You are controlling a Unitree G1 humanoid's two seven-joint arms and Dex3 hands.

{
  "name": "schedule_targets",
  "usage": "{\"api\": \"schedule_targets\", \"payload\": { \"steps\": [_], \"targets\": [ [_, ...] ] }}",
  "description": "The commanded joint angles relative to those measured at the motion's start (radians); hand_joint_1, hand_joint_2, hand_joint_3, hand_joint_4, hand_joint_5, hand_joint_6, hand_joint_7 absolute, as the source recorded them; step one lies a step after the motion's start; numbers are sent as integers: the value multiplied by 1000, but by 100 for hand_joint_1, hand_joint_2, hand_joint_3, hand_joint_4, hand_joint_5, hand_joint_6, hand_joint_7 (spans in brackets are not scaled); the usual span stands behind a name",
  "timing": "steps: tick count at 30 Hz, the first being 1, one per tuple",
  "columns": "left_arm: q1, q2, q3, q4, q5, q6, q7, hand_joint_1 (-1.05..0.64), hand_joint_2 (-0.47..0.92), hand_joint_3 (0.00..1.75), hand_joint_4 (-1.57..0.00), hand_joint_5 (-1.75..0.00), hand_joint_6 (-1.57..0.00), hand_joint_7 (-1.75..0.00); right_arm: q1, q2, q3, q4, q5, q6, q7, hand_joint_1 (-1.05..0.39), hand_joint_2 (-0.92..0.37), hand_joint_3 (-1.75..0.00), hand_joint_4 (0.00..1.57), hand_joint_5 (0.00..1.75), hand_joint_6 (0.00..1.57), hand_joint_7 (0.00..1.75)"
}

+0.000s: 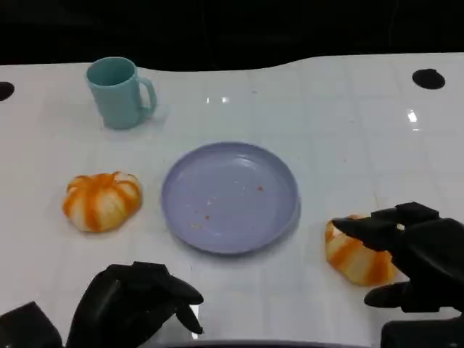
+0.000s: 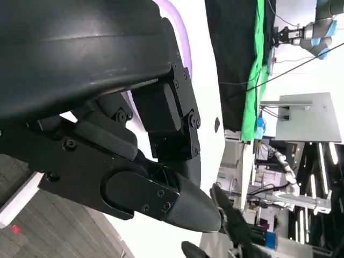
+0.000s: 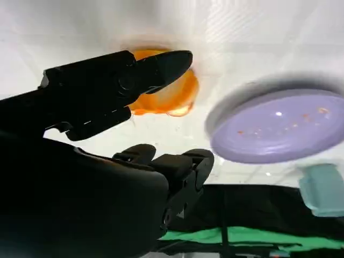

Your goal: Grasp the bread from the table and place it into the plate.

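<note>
At the near right of the white table (image 1: 341, 130), the right hand (image 1: 413, 257) sits spread around an orange-and-white striped bread roll (image 1: 355, 255): one finger (image 1: 366, 228) reaches across the roll's top toward the left, and another (image 1: 388, 296) lies low on its near side. The right wrist view shows the same roll beyond an extended finger, with the remaining fingers apart below it. Whether the fingers actually press on the bread is hard to judge from these angles; the hand looks unclenched and the roll rests on the table surface, just right of the plate.

A lavender plate (image 1: 181, 210) lies at the centre of the table, flat, with a few small orange crumbs scattered on it. It stands apart from the roll by a narrow strip of bare table.

A second striped bread roll (image 1: 101, 201) sits on the table to the left of the plate, near it but not touching. Farther back on the left stands a pale teal mug (image 1: 116, 93), upright, its handle pointing right.

At the near left edge, the left hand (image 1: 138, 301) hangs low over the table with its fingers curled loosely inward and nothing in them.
</note>
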Motion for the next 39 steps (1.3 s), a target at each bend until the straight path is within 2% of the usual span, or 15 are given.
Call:
{"api": "schedule_targets", "payload": {
  "steps": [1,9,17,22,33,39],
  "targets": [
    [11,7,4,-5,7,-11,2,-98,92,3,-109,-113,-134,-42,-52,-5,33,57,-44,44,-23,-56,-91,0,17,33,35,1],
    [10,3,3,-5,5,-10,1,-98,92,3,-109,-112,-134,-41,-126,2,95,140,-82,106,-27,-54,-90,0,19,32,37,1],
    [14,3,1,-13,15,-10,7,-99,92,3,-111,-111,-135,-41,-170,9,135,183,-51,137,-10,-34,-80,0,22,29,41,2],
    [20,3,-1,-26,16,0,10,-99,92,3,-110,-110,-135,-41,-196,11,160,212,-54,145,-12,-33,-79,0,25,28,43,2],
    [26,-4,-3,-40,16,6,15,-99,92,1,-111,-108,-135,-39,-303,39,219,320,-47,245,77,-33,-84,-1,30,23,48,2],
    [34,-5,-7,-51,25,4,30,-99,92,2,-112,-107,-137,-37,-397,65,253,453,-38,302,111,-35,-87,-1,40,20,58,3]
  ]
}}
